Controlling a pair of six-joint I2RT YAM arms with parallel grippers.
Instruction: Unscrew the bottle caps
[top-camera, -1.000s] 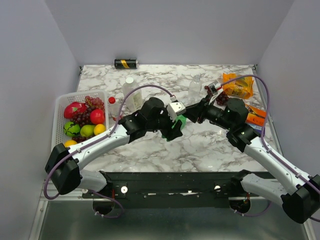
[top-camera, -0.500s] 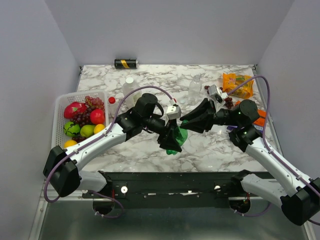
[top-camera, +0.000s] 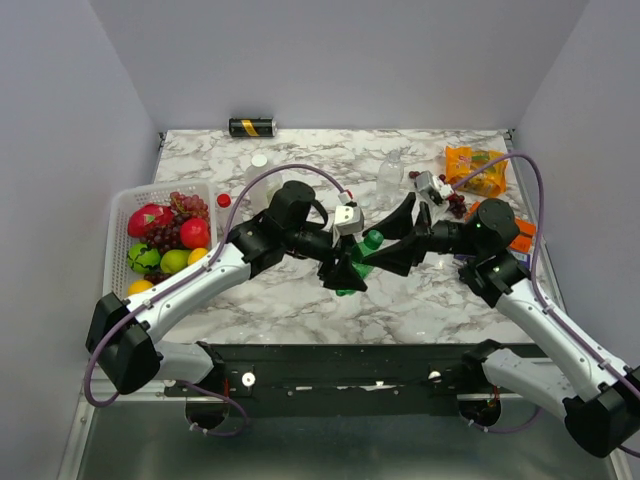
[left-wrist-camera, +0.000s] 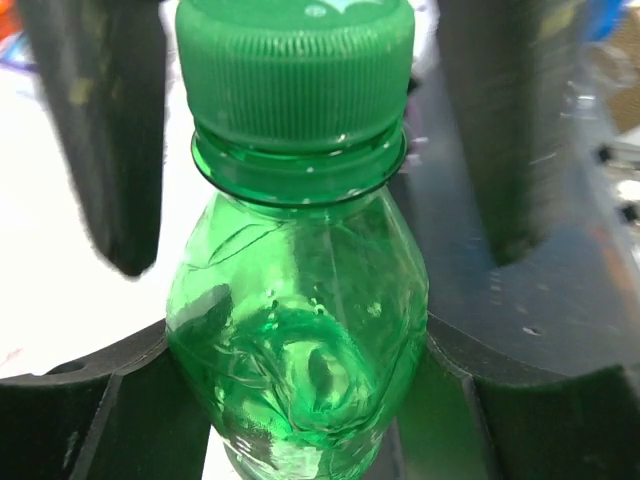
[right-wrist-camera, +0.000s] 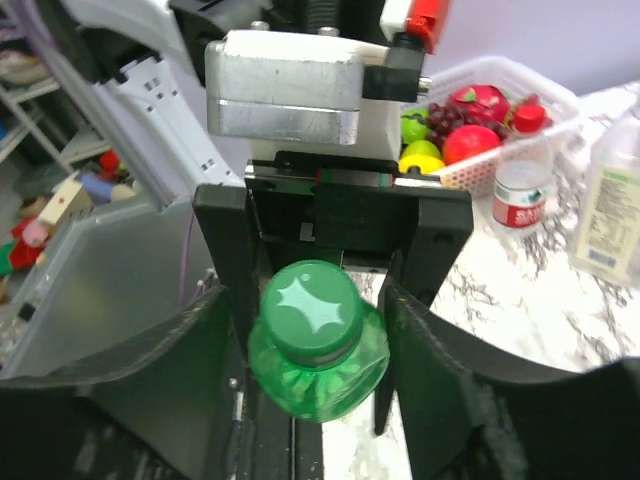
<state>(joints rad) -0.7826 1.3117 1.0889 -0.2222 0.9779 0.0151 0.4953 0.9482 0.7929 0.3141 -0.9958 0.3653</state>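
The small green bottle (top-camera: 355, 268) hangs tilted above the table, my left gripper (top-camera: 343, 275) shut on its body (left-wrist-camera: 300, 330). Its ribbed green cap (top-camera: 373, 239) points toward my right gripper (top-camera: 386, 247). That gripper is open, and its fingers (right-wrist-camera: 470, 370) stand either side of the cap (right-wrist-camera: 310, 312) with a gap on both sides. In the left wrist view the cap (left-wrist-camera: 295, 70) sits on the neck between the right arm's dark fingers (left-wrist-camera: 500, 130). A small red-capped bottle (top-camera: 224, 204) and two larger clear bottles (top-camera: 259, 172) (top-camera: 390, 172) stand behind.
A white basket (top-camera: 118, 215) of fruit sits at the left. A black-and-gold can (top-camera: 252, 127) lies at the back edge. Orange snack bags (top-camera: 475, 168) and grapes (top-camera: 455, 205) are at the back right, partly under my right arm.
My right gripper, shut on the green cap a moment ago, has opened round it. The left arm has kept hold of the bottle and shifted it slightly.
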